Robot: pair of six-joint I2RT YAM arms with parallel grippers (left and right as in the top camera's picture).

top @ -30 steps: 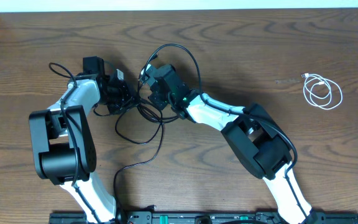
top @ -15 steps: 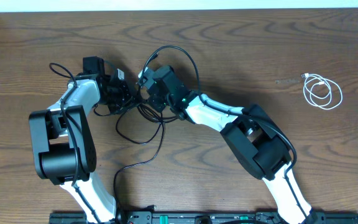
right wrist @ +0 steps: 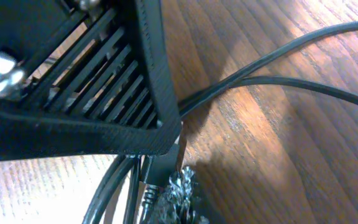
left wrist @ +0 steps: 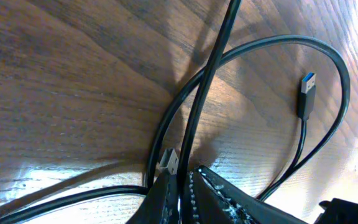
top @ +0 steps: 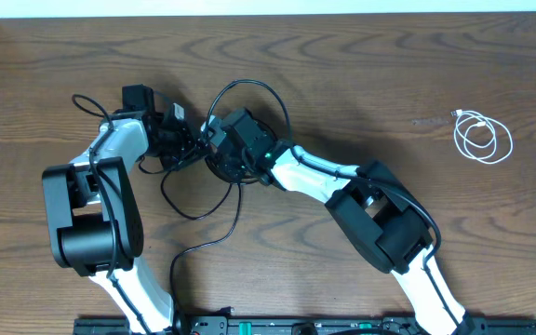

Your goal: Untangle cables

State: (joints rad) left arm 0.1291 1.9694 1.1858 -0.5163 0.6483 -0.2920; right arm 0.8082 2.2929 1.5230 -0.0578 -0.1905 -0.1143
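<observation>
Thin black rubber cables (top: 194,200), tangled: tabletop (top: 389,74) centre-left. Coiled white cable (top: 482,138): right edge, apart. Your left end effector (left wrist: 180,185) and right end effector (right wrist: 178,190) each clamp a black strand. Next, open your right end effector.
</observation>
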